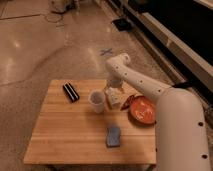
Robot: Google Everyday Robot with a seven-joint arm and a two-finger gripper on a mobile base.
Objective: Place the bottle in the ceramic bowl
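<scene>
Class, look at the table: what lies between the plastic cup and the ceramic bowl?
In the camera view, the bottle sits between the plastic cup and the ceramic bowl, with the pincer directly over the bottle.

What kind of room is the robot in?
Probably a robot test lab: a shiny hard floor with a taped blue cross, a lone wooden table of small props, and the robot's end effector down at the bottle near the ceramic bowl.
</scene>
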